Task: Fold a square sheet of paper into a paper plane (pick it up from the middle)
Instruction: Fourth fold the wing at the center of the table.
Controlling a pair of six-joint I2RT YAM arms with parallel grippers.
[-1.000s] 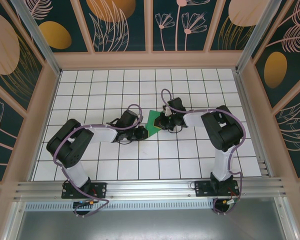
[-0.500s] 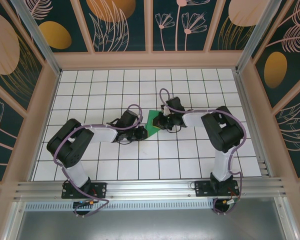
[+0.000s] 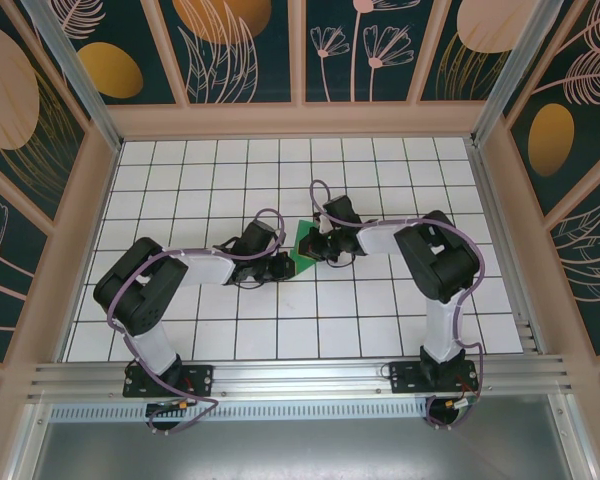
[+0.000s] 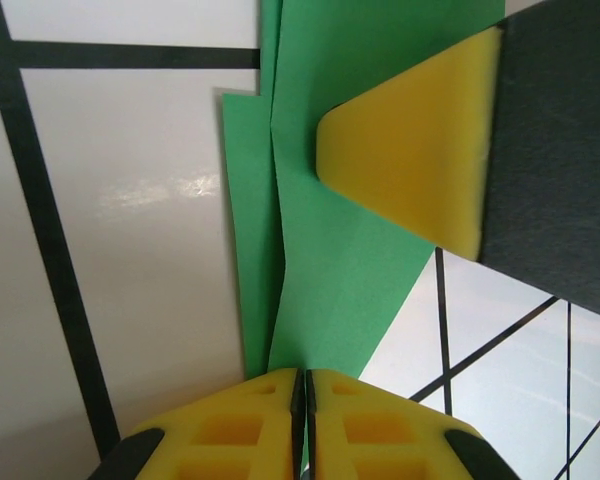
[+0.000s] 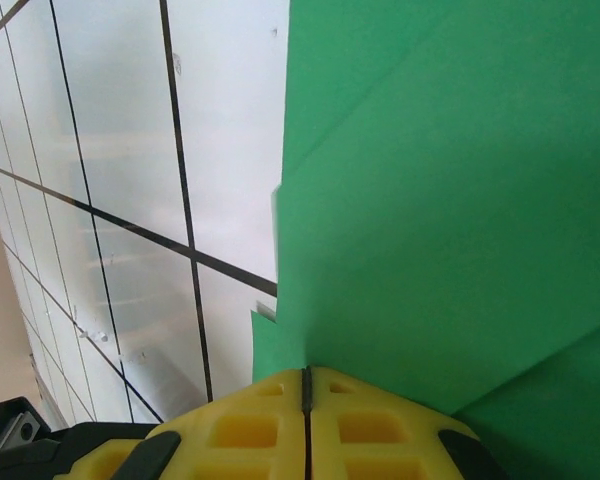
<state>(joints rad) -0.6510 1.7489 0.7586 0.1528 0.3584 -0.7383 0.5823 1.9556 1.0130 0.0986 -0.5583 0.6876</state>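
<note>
From top external, the creased square sheet of paper (image 3: 300, 245) is seen at the middle of the grid table (image 3: 380, 330), between the slightly open left gripper (image 4: 302, 376) and closed right gripper (image 5: 306, 372) (judged thin, limp, easily torn, so best gripped at folded edges).

Two matching arms here: the left arm (image 3: 195, 268) sits on a black base plate (image 3: 168, 379) at seven o'clock, the right arm (image 3: 378, 238) on a twin plate at five. Each one mixes glossy white tubes with chunky black joint housings (image 3: 130, 285). A purple cable (image 3: 267, 214) loops along each arm, and more of it curls under the left base. Up close, the left gripper (image 4: 302, 385) shows bright yellow fingers (image 4: 240, 430) moulded with square pockets, with black shoulders behind. The right gripper (image 5: 307, 385) matches, its rounded yellow pad (image 4: 410, 160) set on a flat black block.
</note>
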